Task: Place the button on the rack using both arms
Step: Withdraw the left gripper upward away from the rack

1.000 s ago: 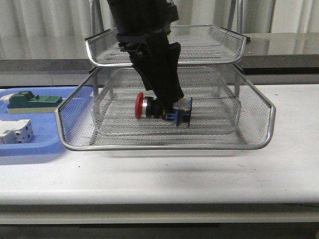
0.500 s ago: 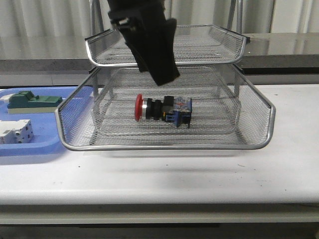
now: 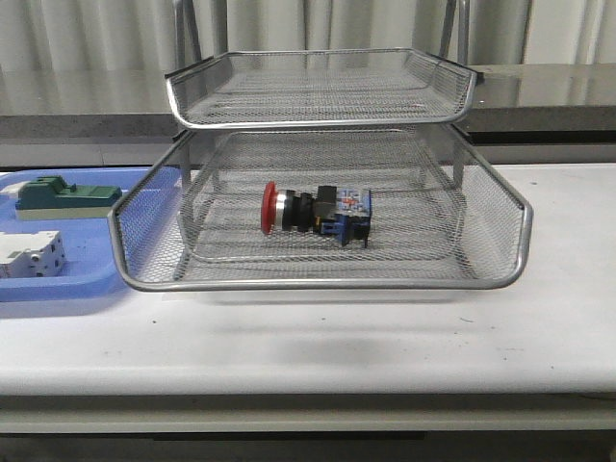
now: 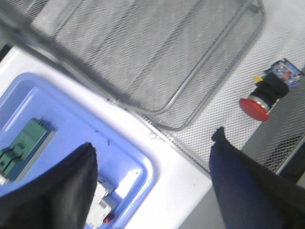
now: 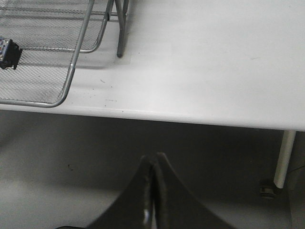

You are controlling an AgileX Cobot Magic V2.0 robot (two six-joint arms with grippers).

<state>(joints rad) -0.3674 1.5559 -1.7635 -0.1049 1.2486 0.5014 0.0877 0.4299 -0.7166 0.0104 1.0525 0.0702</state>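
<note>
The button point(image 3: 313, 212) lies on its side in the lower tier of the silver wire rack point(image 3: 318, 279), red cap to the left, blue block to the right. It also shows in the left wrist view point(image 4: 267, 93), and its blue end shows in the right wrist view point(image 5: 8, 52). No arm shows in the front view. My left gripper point(image 4: 152, 162) is open and empty, high above the rack's left corner and the blue tray. My right gripper point(image 5: 153, 160) is shut and empty, off the table's front edge, right of the rack point(image 5: 71, 71).
A flat blue tray point(image 3: 67, 279) left of the rack holds a green-topped block point(image 3: 58, 195) and a white circuit breaker point(image 3: 29, 255). The rack's upper tier point(image 3: 318, 91) is set back behind the button. A table leg point(image 5: 284, 157) shows below the table's edge.
The left arm let go of the button and lifted up out of the front view. The button stays lying in the lower tier.
</note>
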